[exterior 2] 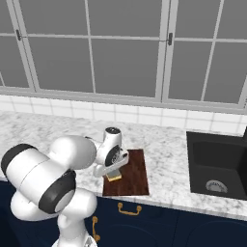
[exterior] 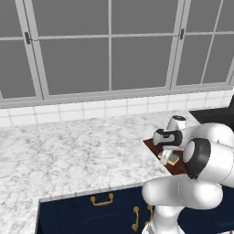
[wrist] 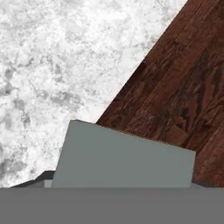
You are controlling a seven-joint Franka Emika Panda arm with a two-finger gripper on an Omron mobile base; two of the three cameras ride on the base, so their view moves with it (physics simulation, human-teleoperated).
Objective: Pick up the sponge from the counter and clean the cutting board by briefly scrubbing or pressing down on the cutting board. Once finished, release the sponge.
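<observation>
The dark reddish-brown cutting board [exterior 2: 132,173] lies on the marble counter [exterior 2: 164,144] near its front edge. My gripper [exterior 2: 113,172] points down over the board's left part, shut on the sponge [exterior 2: 115,177], whose yellow body shows just below the fingers. From the left, the sponge [exterior: 172,160] hangs under the gripper [exterior: 165,157] above the board [exterior: 176,167]. In the hand view the sponge's grey-green top [wrist: 122,159] hides the finger tips, with the board [wrist: 183,87] to the right and the counter [wrist: 57,65] to the left. Whether the sponge touches the board I cannot tell.
A black sink [exterior 2: 217,164] is sunk into the counter right of the board. The white tiled backsplash [exterior 2: 120,113] and windows run along the back. Navy cabinets with brass handles [exterior 2: 128,210] are below. Open marble [exterior: 73,151] stretches left of the board.
</observation>
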